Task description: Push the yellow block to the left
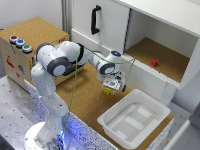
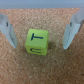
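While pincer (image 2: 40, 31) gapes wide, yellow block (image 2: 36, 42) sits on cork between fingers (image 2: 73, 31), untouched.

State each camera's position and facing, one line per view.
Exterior view: raised, off the arm, looking down at the cork table, white bin and cabinet; whole arm shows.
Wrist view: on the wrist, looking down between the open fingers at the yellow block.
Shared: yellow block, gripper.
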`<act>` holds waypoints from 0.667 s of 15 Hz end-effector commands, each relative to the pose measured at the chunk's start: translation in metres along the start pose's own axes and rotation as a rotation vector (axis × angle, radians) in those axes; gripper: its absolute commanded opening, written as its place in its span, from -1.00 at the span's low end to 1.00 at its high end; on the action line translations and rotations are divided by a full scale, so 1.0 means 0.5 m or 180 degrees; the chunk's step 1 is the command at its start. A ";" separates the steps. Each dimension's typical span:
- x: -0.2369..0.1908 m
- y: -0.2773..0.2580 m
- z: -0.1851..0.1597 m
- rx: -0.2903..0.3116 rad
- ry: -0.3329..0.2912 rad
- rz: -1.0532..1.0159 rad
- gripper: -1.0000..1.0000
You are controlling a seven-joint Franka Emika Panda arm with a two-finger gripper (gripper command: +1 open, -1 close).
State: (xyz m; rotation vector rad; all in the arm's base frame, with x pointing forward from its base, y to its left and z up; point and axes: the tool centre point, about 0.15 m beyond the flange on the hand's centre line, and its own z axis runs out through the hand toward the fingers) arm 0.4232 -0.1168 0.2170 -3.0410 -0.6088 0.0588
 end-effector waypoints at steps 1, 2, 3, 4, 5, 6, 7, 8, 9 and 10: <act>0.002 -0.015 0.026 -0.0099 0.0005 0.0016 -1.00; 0.006 -0.018 0.026 -0.0111 0.0016 0.0028 -1.00; 0.013 -0.018 0.025 -0.0117 0.0038 0.0060 -1.00; 0.019 -0.023 0.023 -0.0160 0.0072 0.0051 -1.00; 0.024 -0.021 0.015 -0.0161 0.0099 0.0040 -1.00; 0.024 -0.027 0.014 -0.0177 0.0117 0.0017 -1.00; 0.023 -0.027 0.009 -0.0198 0.0151 0.0001 -1.00; 0.017 -0.020 0.002 -0.0180 0.0192 0.0016 -1.00; 0.012 -0.015 -0.004 -0.0152 0.0231 0.0028 -1.00; 0.006 -0.010 -0.008 -0.0131 0.0260 0.0037 -1.00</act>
